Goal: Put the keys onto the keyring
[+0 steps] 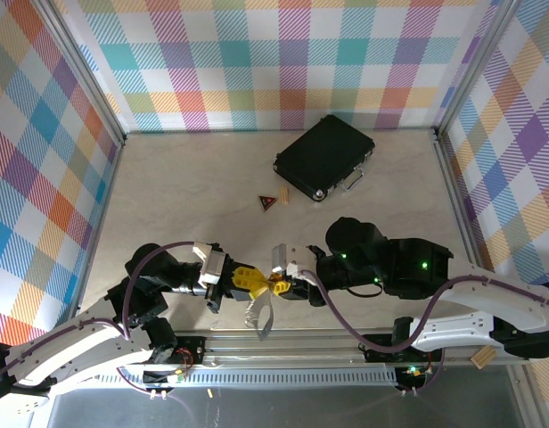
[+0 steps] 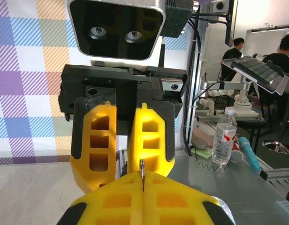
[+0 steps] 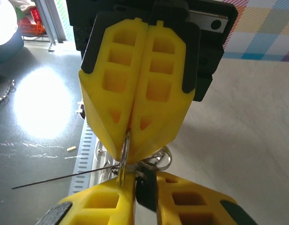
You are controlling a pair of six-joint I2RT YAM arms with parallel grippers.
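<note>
I find my left fingers [image 3: 158,89] matt yellow plastic; the keyring [image 3: 123,157] pinched between them, thin polished metal; the keys [image 3: 144,194] in my right fingers [image 3: 191,201], matt black plastic head.

Wore white shells [image 1: 69,348] over black joints, left and right alike. Carried purple cables [image 1: 364,343] looped along both arms. Ended in left claw [image 1: 257,283] and right claw [image 1: 286,287], with black-backed yellow fingers [image 3: 165,84] cut with rectangular pockets. Showed green lights [image 1: 344,257] on the right.
</note>
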